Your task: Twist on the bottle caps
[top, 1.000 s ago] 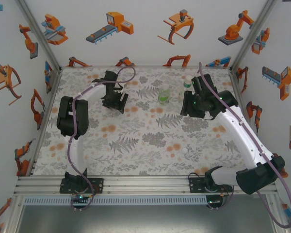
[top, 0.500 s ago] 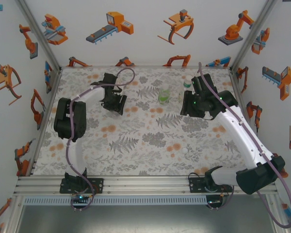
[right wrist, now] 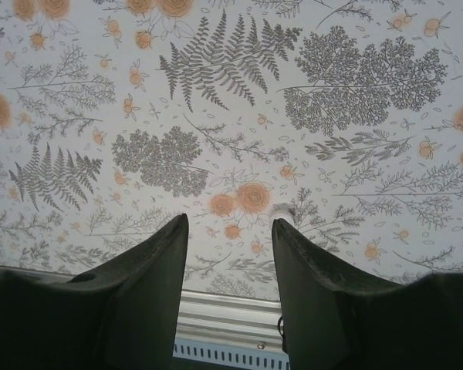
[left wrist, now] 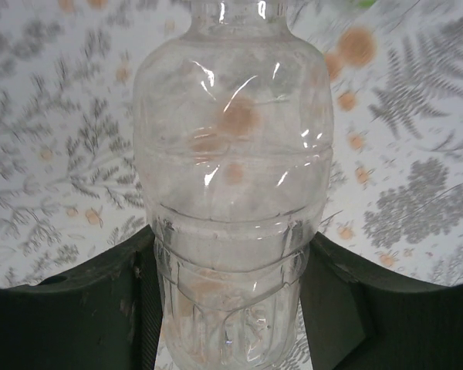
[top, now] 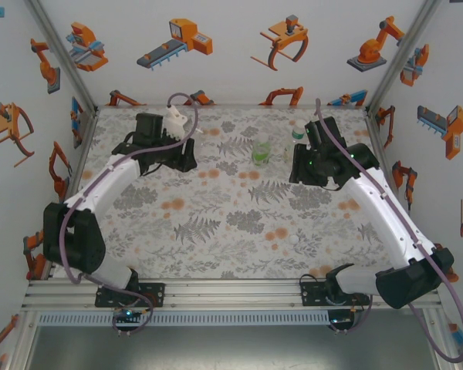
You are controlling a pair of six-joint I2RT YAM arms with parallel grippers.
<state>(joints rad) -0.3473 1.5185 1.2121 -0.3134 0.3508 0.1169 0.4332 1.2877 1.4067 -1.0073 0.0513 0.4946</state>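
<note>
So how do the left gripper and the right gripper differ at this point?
The left gripper is shut on the plain clear bottle, its fingers against both sides of it; the right gripper holds nothing. The bottle takes up the left gripper's gap, while the right gripper's fingers stand apart, open, with bare floral table cover between them. Both have dark fingers and hang above that cover.
</note>
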